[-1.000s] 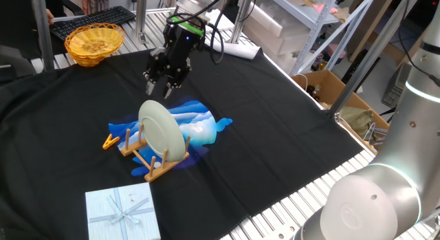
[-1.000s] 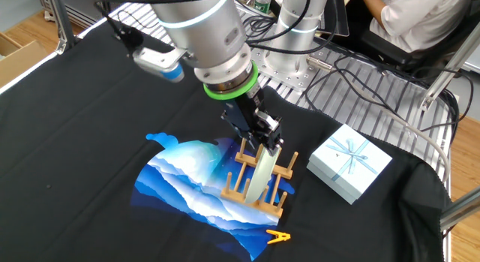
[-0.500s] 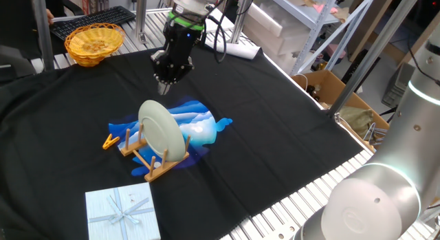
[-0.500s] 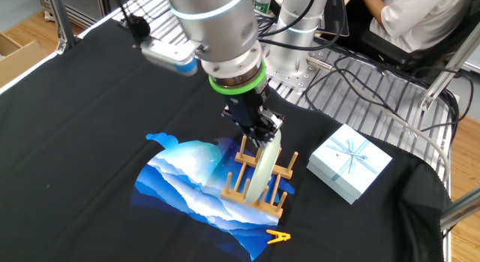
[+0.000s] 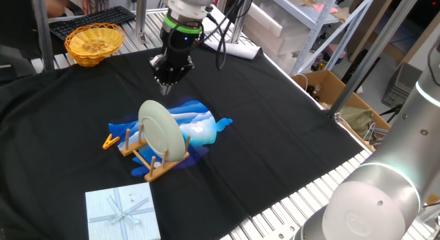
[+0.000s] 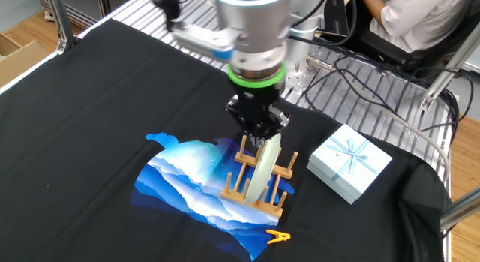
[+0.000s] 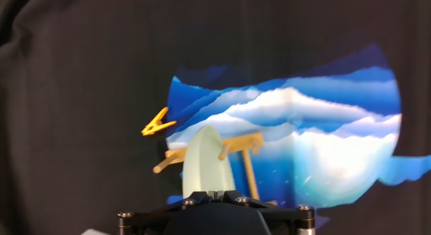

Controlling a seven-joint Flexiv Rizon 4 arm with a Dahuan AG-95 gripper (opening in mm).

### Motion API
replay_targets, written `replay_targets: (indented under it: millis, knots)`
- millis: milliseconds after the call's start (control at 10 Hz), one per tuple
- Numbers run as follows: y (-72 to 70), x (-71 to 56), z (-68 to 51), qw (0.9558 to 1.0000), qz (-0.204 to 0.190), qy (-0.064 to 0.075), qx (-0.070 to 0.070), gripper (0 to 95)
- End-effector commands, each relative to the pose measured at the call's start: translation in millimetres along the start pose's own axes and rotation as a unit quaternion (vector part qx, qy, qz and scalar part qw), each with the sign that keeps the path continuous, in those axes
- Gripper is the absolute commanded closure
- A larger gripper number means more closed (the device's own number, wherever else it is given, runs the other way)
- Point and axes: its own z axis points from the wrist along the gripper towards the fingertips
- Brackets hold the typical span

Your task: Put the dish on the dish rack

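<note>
The round, shallow, pale green-white dish [image 5: 162,133] stands on edge in the small light-brown wooden dish rack [image 5: 146,159], propped between the upright pegs and leaning a little, with nothing holding it. The rack sits on a blue-and-white wave-patterned cloth [image 5: 201,124] spread over the black-covered tabletop [image 5: 275,123]. What has changed over the last second is the gripper [image 5: 165,84]: a second ago its fingers were spread just above the dish's top rim, and now they are pressed together with nothing between them, pointing straight down, clear of the plate. In the other fixed view the gripper [image 6: 259,130] hangs just over the upper edge of the dish [image 6: 265,170] without a visible grip on it — from the hand view the closed fingertips look down along the plate's thin rim [image 7: 205,162]. Read together, the placing step looks done and the arm seems to be holding still over the dish. Further out, an orange clothespin [image 5: 110,141] lies just beside the rack, a pale blue gift box with a ribbon [image 5: 122,212] sits near the front edge, and a yellow wicker basket [image 5: 94,42] rests well apart at the back.
</note>
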Motion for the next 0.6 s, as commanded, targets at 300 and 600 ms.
replay_targets:
  millis: [300, 600]
  knots:
    - [-1.0, -0.5, -0.2, 0.9983, -0.027, -0.009, 0.051, 95.0]
    - [-1.0, -0.5, -0.2, 0.9979, -0.021, -0.008, 0.061, 95.0]
